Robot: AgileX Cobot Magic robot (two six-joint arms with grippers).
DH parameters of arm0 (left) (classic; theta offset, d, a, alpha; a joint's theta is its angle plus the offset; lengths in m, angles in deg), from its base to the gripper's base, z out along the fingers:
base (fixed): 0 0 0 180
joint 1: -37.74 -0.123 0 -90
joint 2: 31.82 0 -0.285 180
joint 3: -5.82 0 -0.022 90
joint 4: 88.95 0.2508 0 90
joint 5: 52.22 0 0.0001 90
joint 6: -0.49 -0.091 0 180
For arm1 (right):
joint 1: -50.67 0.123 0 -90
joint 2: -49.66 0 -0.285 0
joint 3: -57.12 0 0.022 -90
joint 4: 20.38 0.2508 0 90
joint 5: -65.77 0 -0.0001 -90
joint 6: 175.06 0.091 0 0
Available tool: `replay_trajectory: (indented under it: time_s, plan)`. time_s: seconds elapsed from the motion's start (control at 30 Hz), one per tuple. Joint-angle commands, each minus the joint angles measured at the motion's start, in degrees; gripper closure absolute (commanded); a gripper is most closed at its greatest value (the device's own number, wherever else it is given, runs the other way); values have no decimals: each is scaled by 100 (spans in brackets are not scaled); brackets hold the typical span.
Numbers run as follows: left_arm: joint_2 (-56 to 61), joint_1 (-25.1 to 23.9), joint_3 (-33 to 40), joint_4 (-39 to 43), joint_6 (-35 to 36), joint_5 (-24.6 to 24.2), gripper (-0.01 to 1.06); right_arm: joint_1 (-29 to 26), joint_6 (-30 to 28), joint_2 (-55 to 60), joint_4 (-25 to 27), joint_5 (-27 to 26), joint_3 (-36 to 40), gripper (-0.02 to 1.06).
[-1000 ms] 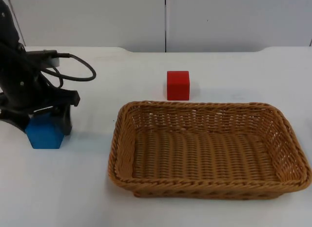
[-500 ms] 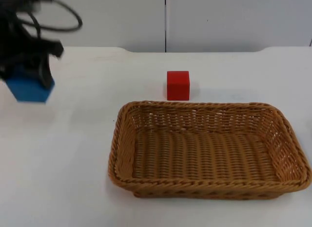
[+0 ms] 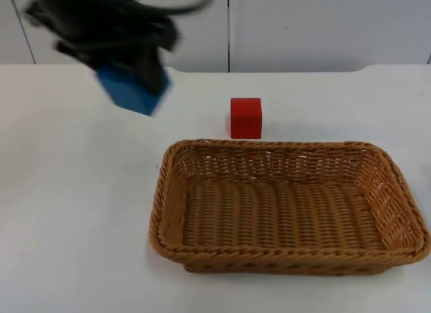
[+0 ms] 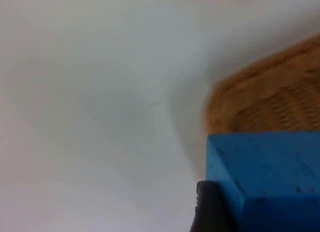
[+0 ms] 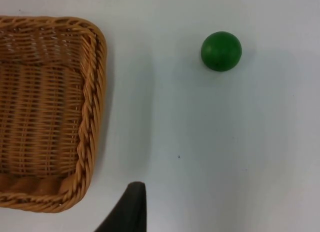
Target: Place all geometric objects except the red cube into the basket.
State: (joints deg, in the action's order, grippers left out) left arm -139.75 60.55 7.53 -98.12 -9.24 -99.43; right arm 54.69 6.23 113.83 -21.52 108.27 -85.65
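Observation:
My left gripper (image 3: 135,84) is shut on a blue block (image 3: 131,89) and carries it in the air, above the table to the upper left of the wicker basket (image 3: 168,192). The left wrist view has the blue block (image 4: 265,177) close up beside a black fingertip (image 4: 212,209), with the basket's corner (image 4: 270,102) beyond. A red cube (image 3: 246,117) stands on the table just behind the basket's far rim. A green ball (image 5: 221,51) lies on the table beside the basket (image 5: 92,117) in the right wrist view. The right arm waits there, one fingertip (image 5: 131,209) in sight.
The white table ends at a grey partition wall (image 3: 303,23) behind the red cube. Bare table lies to the left of the basket (image 3: 74,212) and between basket and ball (image 5: 165,132).
The left gripper has lifted the blue block off the table at the left and swung it up and to the right, toward the basket. The basket and red cube have stayed put.

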Motion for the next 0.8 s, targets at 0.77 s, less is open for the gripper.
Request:
replay_trajectory:
  time_s: [0.77]
  plan:
    - [-2406, 1727, -889, 838, 696, 490, 105, -43, 13, -10, -8, -31, -36, -1]
